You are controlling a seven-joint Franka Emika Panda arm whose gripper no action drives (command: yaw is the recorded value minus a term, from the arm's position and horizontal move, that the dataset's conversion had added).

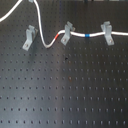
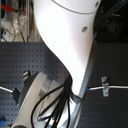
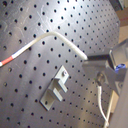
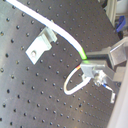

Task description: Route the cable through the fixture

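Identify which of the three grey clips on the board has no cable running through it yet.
The clip on the first exterior view's left. The cable passes through the middle clip and right clip, but dips beside this one.

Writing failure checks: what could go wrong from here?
The cable sags in a loop beside the fixture; it may slip past the fork. The gripper holds it near a tight bend; pulling could drag it out of the middle clip.

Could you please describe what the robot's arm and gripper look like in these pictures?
In the second exterior view the arm is a smooth, glossy white shell with small dark screw holes, and a bundle of black cables runs alongside it. In both wrist views the gripper shows grey metal fingers.
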